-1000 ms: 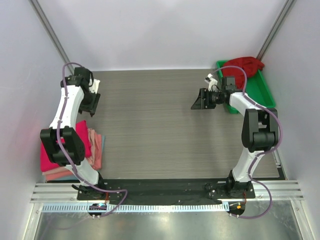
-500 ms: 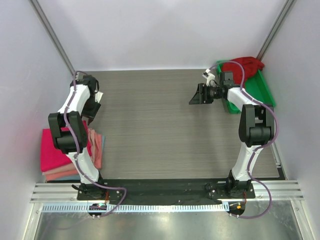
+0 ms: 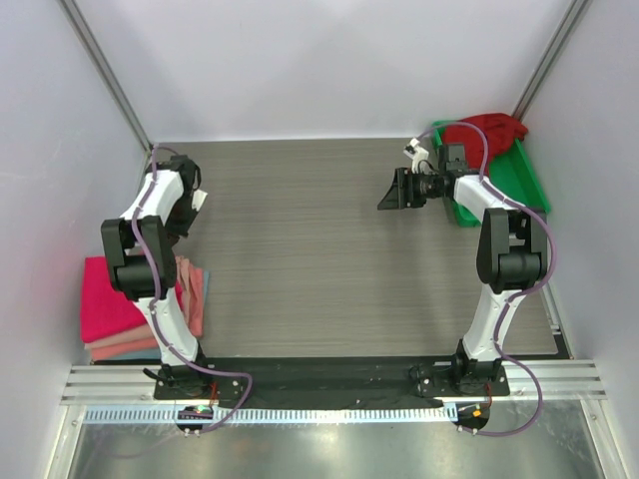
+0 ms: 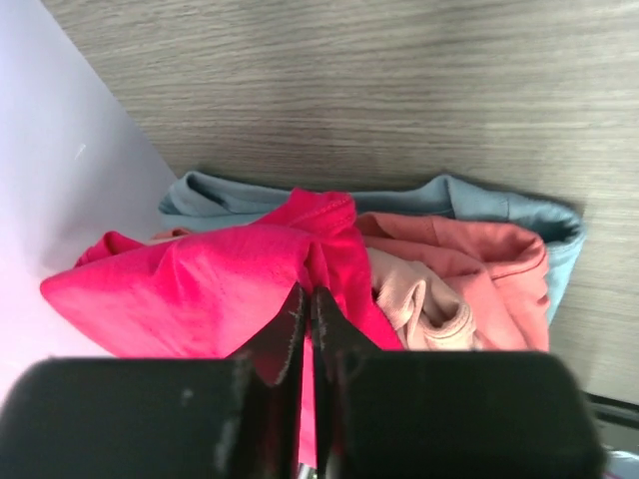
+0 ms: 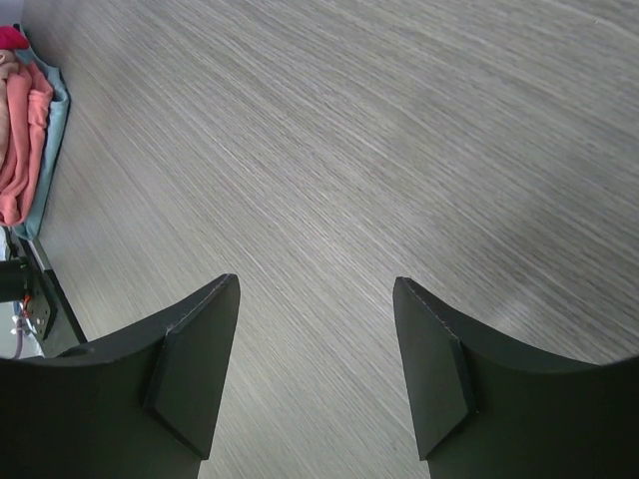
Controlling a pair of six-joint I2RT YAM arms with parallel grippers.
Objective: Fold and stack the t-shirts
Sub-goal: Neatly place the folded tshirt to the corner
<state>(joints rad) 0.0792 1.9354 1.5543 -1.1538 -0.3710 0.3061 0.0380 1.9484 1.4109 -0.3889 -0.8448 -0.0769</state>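
A stack of folded t-shirts lies at the table's left edge, with a bright pinkish-red t-shirt (image 3: 110, 299) (image 4: 180, 289) on top. Under it are salmon-pink ones (image 3: 196, 299) (image 4: 479, 264) and a grey-blue one (image 4: 499, 205). My left gripper (image 3: 186, 212) (image 4: 307, 291) hangs above the table behind the stack, shut, with the top t-shirt pinched in it. A crimson t-shirt (image 3: 491, 130) lies bunched in the far end of the green tray (image 3: 521, 180). My right gripper (image 3: 395, 192) (image 5: 315, 282) stands open over bare table, left of the tray, holding nothing.
White walls close in the left, right and back sides. The left wall (image 4: 60, 150) runs right beside the stack. The wood-grain tabletop (image 3: 310, 249) spreads between the two arms. The stack's edge (image 5: 25, 130) shows far off in the right wrist view.
My left gripper has closed from half open and has come down lower. The right gripper shifted slightly back and left, then held still, open.
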